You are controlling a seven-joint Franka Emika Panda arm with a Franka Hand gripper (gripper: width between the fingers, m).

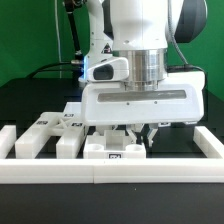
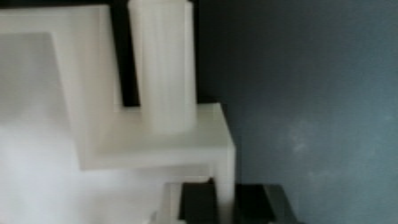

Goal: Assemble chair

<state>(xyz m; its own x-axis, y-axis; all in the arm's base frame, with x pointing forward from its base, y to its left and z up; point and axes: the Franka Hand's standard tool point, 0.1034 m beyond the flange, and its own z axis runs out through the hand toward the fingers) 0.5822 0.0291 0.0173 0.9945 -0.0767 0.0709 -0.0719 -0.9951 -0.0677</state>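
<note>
In the exterior view my gripper (image 1: 138,134) is low over the table's front middle, fingers down on a white blocky chair part (image 1: 110,150) with a black-and-white tag. In the wrist view that part (image 2: 107,110) fills most of the picture, with a long bar (image 2: 164,70) rising from a stepped block. My two black fingers (image 2: 196,205) stand on either side of a thin white edge of the part, so the gripper (image 2: 228,205) is shut on it. The part rests on the table.
More tagged white chair parts (image 1: 48,126) lie toward the exterior view's left. Long white border rails run along the front (image 1: 110,173), the left (image 1: 22,142) and the right (image 1: 212,145).
</note>
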